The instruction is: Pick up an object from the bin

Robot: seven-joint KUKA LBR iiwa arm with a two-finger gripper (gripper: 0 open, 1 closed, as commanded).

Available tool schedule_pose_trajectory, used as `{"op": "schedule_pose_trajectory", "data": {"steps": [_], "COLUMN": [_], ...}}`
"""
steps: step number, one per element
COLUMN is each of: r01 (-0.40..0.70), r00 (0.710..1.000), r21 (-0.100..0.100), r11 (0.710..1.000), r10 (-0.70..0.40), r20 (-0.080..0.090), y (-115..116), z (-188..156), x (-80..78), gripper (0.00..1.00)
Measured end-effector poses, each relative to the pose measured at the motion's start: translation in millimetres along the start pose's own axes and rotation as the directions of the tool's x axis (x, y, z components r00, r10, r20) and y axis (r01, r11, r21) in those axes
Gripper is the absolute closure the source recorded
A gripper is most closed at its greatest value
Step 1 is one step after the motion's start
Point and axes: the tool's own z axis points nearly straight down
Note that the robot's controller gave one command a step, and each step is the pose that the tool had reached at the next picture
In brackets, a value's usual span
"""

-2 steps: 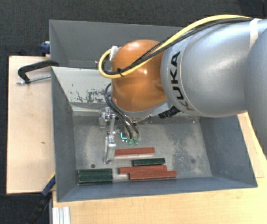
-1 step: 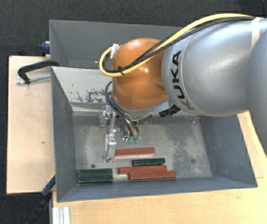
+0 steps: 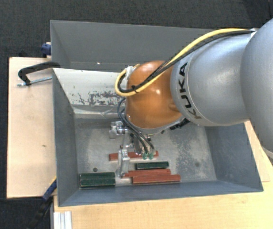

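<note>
Camera view: gripper (image 3: 123,168) seen low in bin (image 3: 65,142), apparently touching a long red-brown bar (image 3: 158,178); open or closed cannot be told.

Looks like a robotics lab or test cell, not a home or shop: a big silver industrial arm (image 3: 222,80) w/ KUKA lettering, an orange wrist cover (image 3: 148,99) & a yellow cable (image 3: 198,39) reaches into a plain grey sheet-metal bin (image 3: 62,142). Bin holds a few flat red & green bars (image 3: 148,175) near its front wall. Dark carpet-like floor (image 3: 127,4) around it, a bare rig setup.
</note>
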Motion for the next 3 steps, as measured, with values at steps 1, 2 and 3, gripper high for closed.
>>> {"op": "schedule_pose_trajectory", "data": {"steps": [1,2,3], "r01": [-0.092,0.287,0.286], "r00": [0.996,0.958,0.958], "r21": [0.002,-0.002,-0.003], "r11": [0.996,0.958,0.958], "r10": [0.092,-0.287,-0.286], "r20": [-0.005,-0.004,-0.003], "y": [-28,-66,-66], "z": [30,67,67], "x": [11.6,-13.3,-13.4], "gripper": [0.0,1.0,1.0]}}
